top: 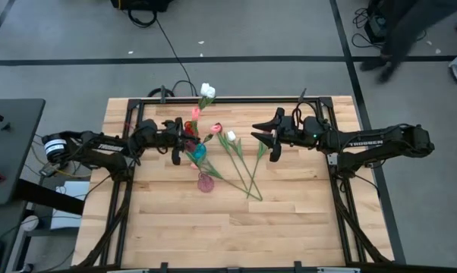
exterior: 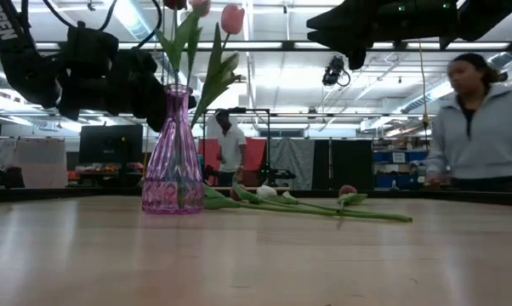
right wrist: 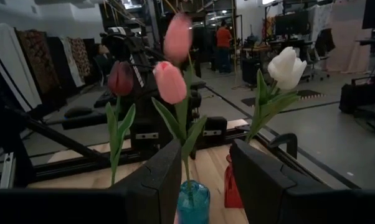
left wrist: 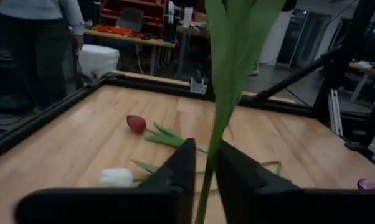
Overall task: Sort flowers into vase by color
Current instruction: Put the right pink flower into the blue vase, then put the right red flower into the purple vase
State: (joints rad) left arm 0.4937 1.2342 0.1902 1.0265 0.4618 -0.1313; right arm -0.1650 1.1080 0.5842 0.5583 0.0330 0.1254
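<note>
— Left wrist view: a green stem (left wrist: pixel 215 134) is seen between the left gripper (left wrist: pixel 204 163) fingers, barely parted, above the blue vase (top: pixel 205 183).

— Why? Presumably for dropping in. White and maroon tulips (top: pixel 244 163) are left lying; the right gripper (top: pixel 268 136) is held spread, waiting.

the vases (top: pixel 200 152) are standing near the middle of the surface (top: pixel 228 227), holding upright flowers (right wrist: pixel 170 81). the left hand (top: pixel 184 139) is hovering just beside them on one side, with a stem (left wrist: pixel 207 180) between its fingers. loose tulips (top: pixel 240 163) are lying on the other side of the vases, and the right hand (top: pixel 268 136) is hanging above those.
</note>
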